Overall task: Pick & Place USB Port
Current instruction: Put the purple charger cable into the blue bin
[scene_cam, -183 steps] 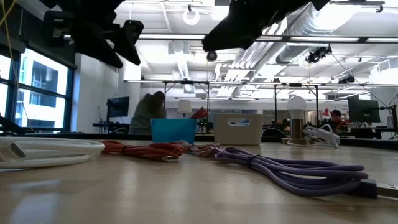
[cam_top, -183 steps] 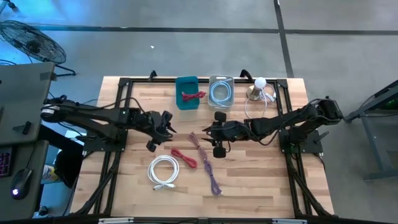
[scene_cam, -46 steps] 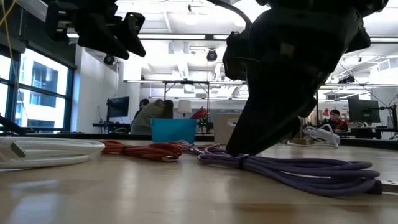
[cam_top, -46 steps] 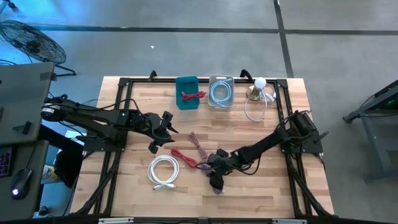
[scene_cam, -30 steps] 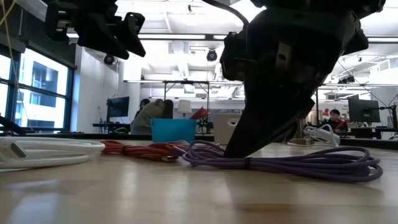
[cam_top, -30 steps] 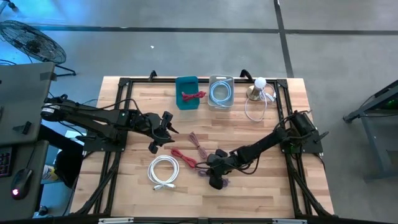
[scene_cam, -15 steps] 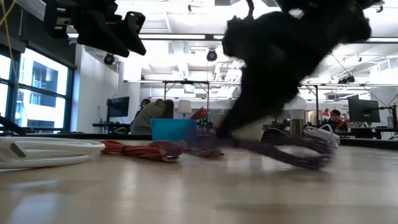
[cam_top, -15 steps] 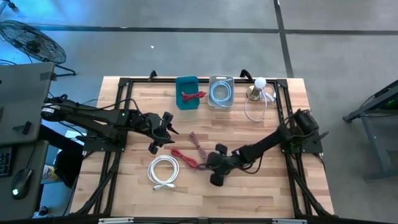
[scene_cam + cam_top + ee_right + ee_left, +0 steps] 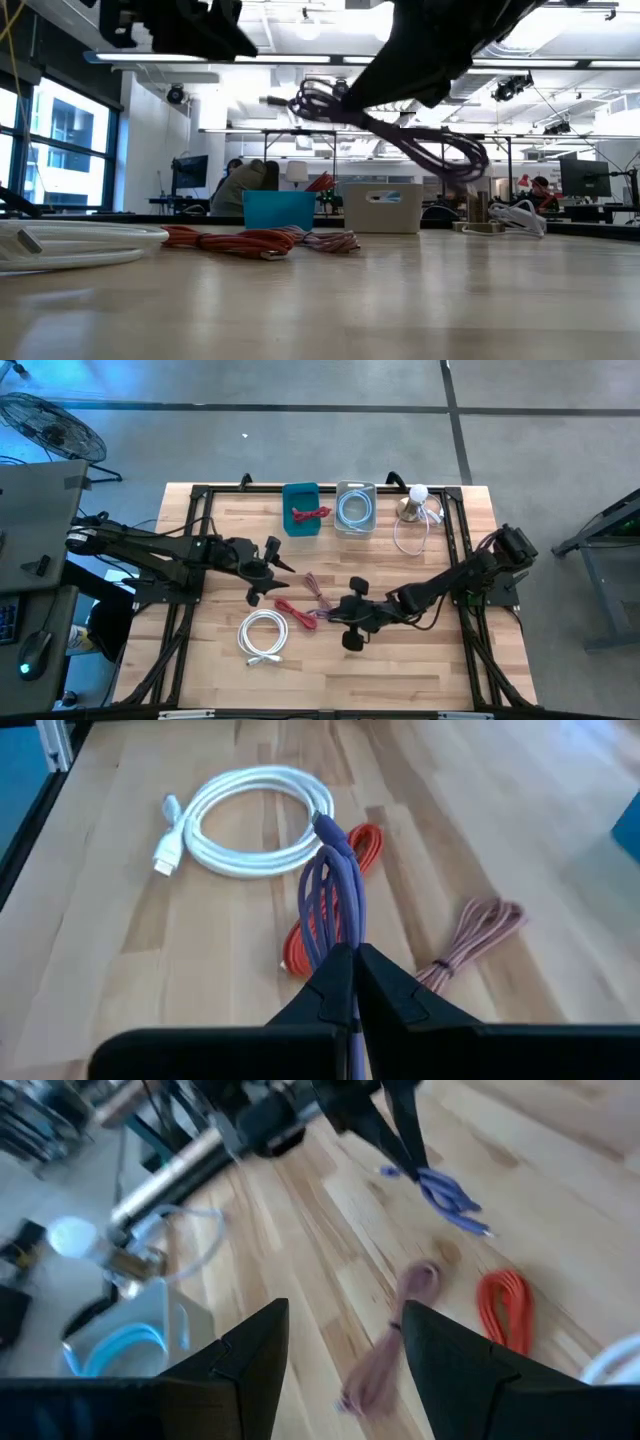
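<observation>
The right gripper (image 9: pixel 348 982) was clamped on the purple cable (image 9: pixel 335 895), its fingers pinched together around the bundled strands, and the low view showed the cable (image 9: pixel 385 125) hanging clear of the table (image 9: pixel 420 660) in a drooping loop. Its long axis ran on from the fingertips, roughly in line with the arm, toward the middle of the table. What a later move seemed to turn on was the way to the containers at the far edge — the teal bin (image 9: pixel 301 508) and the clear bin (image 9: pixel 354 507) lay well apart from the gripper, up the table and slightly toward the left arm's side. The right arm, already holding the cable, was placed to pass it to the left gripper. The left gripper (image 9: pixel 268 568) hovered with its fingers apart above the table, near the red cable (image 9: pixel 296 613) and the white cable (image 9: pixel 262 636), holding nothing. From above, the purple cable was mostly hidden under the right gripper — and which bin it belonged in could not be told.
</observation>
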You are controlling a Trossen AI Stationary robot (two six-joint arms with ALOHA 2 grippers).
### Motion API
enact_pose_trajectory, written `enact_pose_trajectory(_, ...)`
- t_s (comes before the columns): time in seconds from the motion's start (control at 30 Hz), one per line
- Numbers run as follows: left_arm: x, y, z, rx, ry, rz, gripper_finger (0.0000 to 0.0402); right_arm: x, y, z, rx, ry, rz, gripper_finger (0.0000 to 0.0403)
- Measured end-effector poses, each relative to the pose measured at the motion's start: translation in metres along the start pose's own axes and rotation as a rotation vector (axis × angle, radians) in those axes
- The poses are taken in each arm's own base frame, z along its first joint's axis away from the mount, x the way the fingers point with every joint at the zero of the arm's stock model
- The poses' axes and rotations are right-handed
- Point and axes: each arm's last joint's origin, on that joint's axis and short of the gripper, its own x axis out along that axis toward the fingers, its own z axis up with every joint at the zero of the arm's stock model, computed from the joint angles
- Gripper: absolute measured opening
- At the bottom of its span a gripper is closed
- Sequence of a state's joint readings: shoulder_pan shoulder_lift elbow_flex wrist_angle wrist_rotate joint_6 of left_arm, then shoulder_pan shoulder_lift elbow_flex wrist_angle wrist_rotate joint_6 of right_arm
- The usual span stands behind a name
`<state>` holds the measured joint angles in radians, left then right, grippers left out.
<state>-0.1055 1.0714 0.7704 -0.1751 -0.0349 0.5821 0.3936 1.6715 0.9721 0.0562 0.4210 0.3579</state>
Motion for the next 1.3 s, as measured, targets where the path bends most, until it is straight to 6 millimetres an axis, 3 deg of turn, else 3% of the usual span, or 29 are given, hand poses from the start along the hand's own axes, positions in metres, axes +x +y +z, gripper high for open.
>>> enact_pose_trajectory(0.4, -0.001, 0.008, 0.013, -0.039, -0.135, 0.083, 0.0190, -0.012, -0.005, 0.013, -0.167, -0.078, -0.108, 0.0000)
enact_pose_trajectory(0.6, 0.002, 0.008, 0.014, -0.050, -0.155, 0.073, 0.0190, -0.026, -0.008, 0.029, -0.241, -0.175, -0.145, 0.0000)
enact_pose_trajectory(0.8, 0.020, 0.007, 0.015, -0.058, -0.193, 0.061, 0.0190, -0.041, -0.015, 0.044, -0.275, -0.232, -0.162, 0.0000)
enact_pose_trajectory(0.97, 0.039, 0.006, 0.016, -0.050, -0.245, 0.056, 0.0190, -0.041, -0.020, 0.047, -0.302, -0.236, -0.179, 0.0000)
enact_pose_trajectory(1.3, 0.049, 0.006, 0.019, -0.029, -0.309, 0.045, 0.0190, -0.040, -0.024, 0.050, -0.333, -0.250, -0.189, 0.0000)
